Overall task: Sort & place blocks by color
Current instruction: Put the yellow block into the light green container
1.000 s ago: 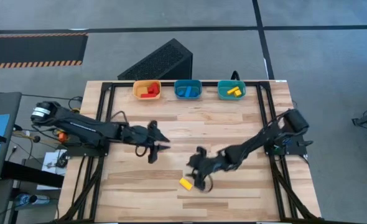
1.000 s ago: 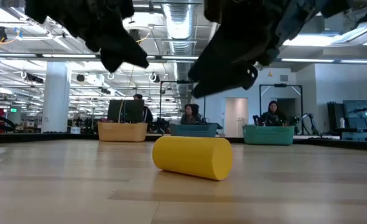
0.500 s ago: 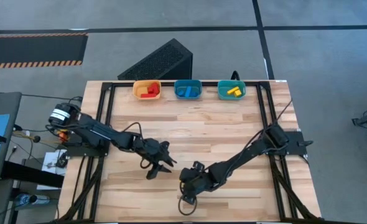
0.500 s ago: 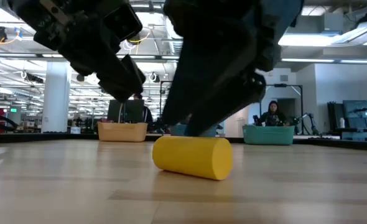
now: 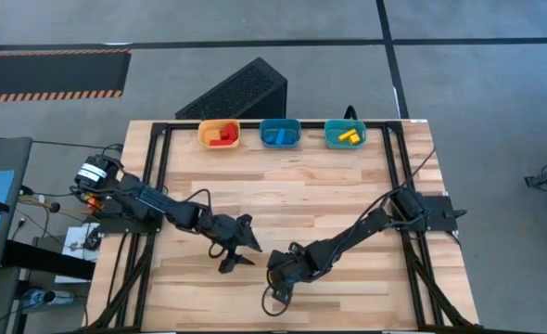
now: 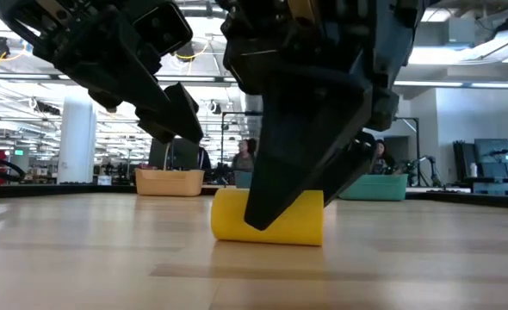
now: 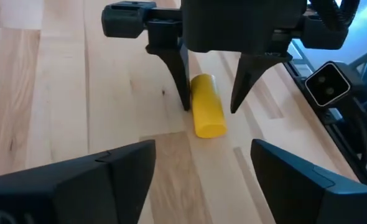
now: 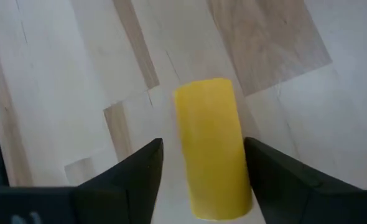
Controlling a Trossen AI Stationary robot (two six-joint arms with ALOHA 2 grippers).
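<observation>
High view: three bins stand in a row at the table's (image 5: 348, 186) far edge. The orange bin (image 5: 220, 134) holds red blocks (image 5: 222, 138), the blue bin (image 5: 279, 134) holds blue blocks (image 5: 276, 137), and the teal bin (image 5: 345, 134) holds yellow blocks (image 5: 349, 136). The left gripper (image 5: 236, 249) and the right gripper (image 5: 278, 281) are near each other at the near-middle of the table (the yellow cylinder is hidden under the right one here).

Low view: the yellow cylinder (image 6: 288, 226) lies on its side on the wood, a dark finger (image 6: 293, 164) of the right gripper in front of it.

Left wrist view: the left gripper's (image 7: 199, 177) jaws are spread wide, holding nothing. Farther off, the right gripper (image 7: 209, 90) straddles the cylinder (image 7: 207, 115).

Right wrist view: the right gripper's (image 8: 199, 171) jaws are released, one finger on either side of the cylinder (image 8: 211, 146), not clamped on it.
</observation>
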